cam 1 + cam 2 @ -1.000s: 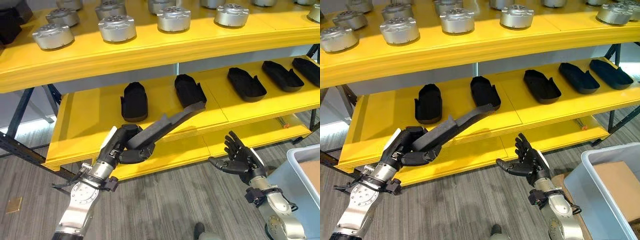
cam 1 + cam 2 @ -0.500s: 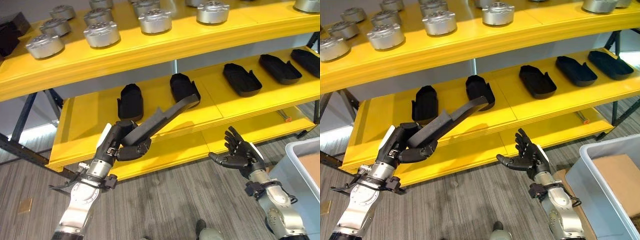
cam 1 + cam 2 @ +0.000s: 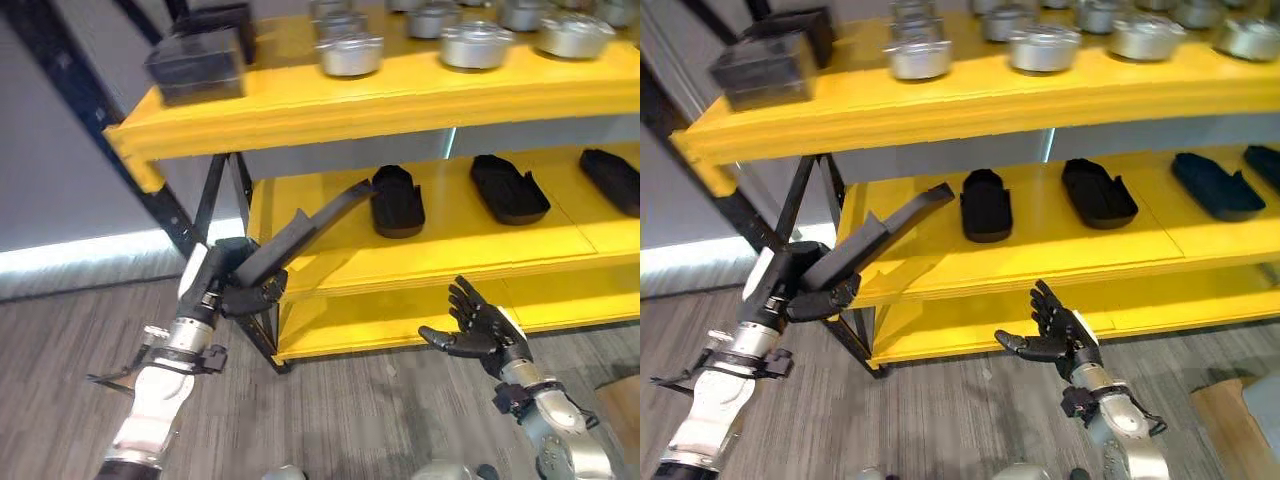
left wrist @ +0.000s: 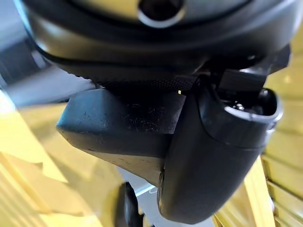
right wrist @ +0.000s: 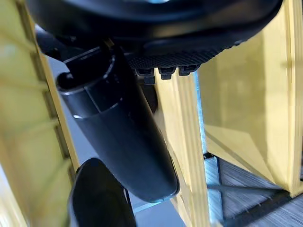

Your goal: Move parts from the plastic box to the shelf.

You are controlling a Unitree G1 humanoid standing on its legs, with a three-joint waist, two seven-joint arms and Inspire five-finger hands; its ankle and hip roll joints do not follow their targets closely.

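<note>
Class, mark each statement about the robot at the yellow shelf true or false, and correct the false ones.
1. The left hand is closed round a long dark part. True.
2. The right hand holds a silver round part. False: it is open, fingers spread, holding nothing.
3. The long dark part's far end points up toward the middle shelf board. True.
4. The silver round parts sit on the lowest shelf board. False: they sit on the top shelf board.
5. Black tray-like parts lie on the middle shelf board. True.
</note>
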